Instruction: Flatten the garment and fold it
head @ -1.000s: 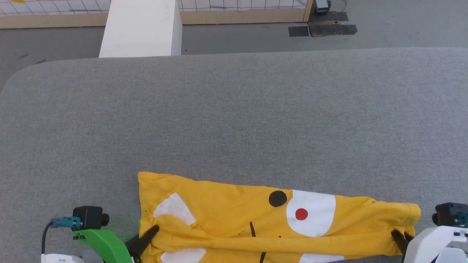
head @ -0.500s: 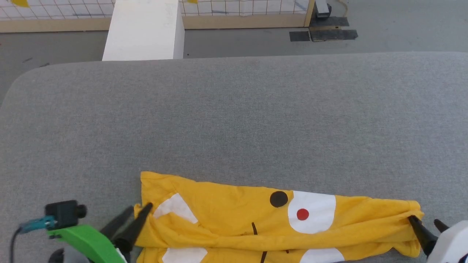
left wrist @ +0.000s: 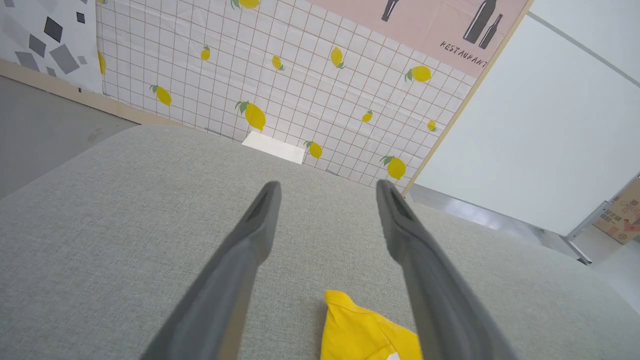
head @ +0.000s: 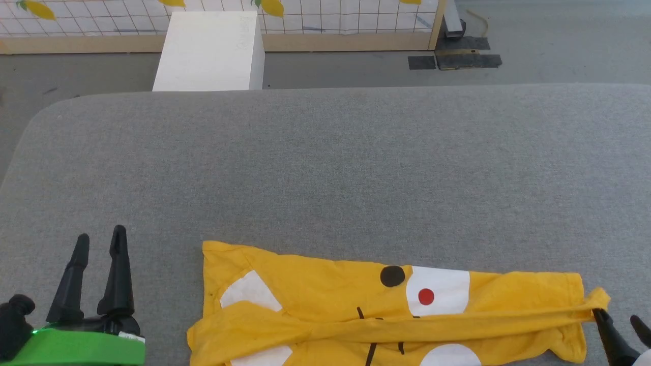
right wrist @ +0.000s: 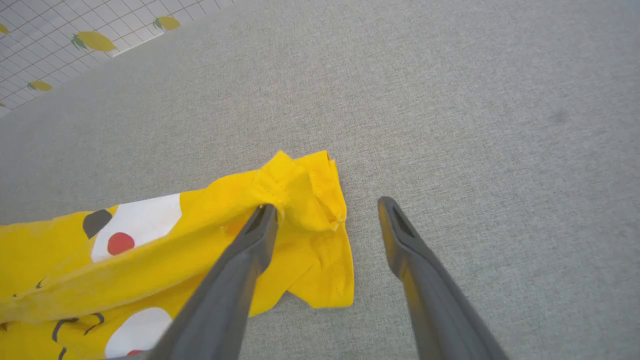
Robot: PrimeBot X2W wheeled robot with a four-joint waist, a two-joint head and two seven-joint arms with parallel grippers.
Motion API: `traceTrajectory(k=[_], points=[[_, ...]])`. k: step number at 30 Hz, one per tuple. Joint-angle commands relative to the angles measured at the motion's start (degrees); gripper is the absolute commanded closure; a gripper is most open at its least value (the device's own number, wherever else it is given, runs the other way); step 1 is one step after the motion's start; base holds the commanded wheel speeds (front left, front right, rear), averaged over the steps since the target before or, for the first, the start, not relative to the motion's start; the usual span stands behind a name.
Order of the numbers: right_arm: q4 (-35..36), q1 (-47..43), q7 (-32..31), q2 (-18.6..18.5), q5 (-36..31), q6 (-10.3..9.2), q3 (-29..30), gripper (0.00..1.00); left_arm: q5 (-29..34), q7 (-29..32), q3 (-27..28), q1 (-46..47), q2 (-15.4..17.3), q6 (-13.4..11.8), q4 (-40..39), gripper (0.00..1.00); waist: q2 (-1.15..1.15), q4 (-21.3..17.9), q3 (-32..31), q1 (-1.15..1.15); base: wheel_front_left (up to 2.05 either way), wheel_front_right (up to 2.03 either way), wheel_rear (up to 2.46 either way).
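Poster [left wrist: 440, 20]: read "RESTAURANT".
Garment [head: 315, 290]: lay creased on tabletop [head: 325, 168].
Left hand [head: 100, 236]: spread, empty, beside garment.
Right hand [right wrist: 326, 204]: spread, one finger [right wrist: 240, 265] touching garment's corner.

Bright, even, diffuse light fills all views, and shadows are faint and soft-edged. The head view is sharp. In the wrist views the left gripper [left wrist: 327, 182] and the right gripper [right wrist: 326, 202] turn soft and smeared near the bottom edge.

Near edge of garment [head: 325, 300] off-frame
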State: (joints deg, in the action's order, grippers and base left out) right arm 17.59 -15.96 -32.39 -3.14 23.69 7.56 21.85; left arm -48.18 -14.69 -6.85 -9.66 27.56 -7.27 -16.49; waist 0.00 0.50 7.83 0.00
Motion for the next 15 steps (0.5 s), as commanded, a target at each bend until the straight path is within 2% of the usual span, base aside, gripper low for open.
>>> traceTrajectory(k=[1,3,7,15], points=[[-0.4,-0.7,0.3,0.2,0.0,-0.08,-0.1,0.0,1.8,-0.3,1.1,-1.3,-1.5,0.5,-0.5,0.0,0.0,-0.1,0.1,0.0,0.0,0.0,0.0],[-1.7,-0.9,0.0,0.2,0.2,-0.08,-0.5,0.0,4.8,-0.3,2.8,-2.7,-3.9,1.9,-0.8,0.0,0.0,-0.2,0.3,0.0,0.0,0.0,0.0],[-5.5,-0.3,-0.5,0.2,1.1,-0.08,-0.9,0.0,7.3,-0.3,4.7,-4.1,-6.5,4.4,-0.4,0.0,0.0,0.0,0.7,0.0,0.0,0.0,0.0],[-12.2,3.1,0.3,0.2,-0.4,-0.08,-1.7,0.0,9.9,-0.3,6.2,-4.0,-7.5,7.2,0.4,0.0,0.0,1.5,1.5,0.0,0.0,0.0,0.0]])
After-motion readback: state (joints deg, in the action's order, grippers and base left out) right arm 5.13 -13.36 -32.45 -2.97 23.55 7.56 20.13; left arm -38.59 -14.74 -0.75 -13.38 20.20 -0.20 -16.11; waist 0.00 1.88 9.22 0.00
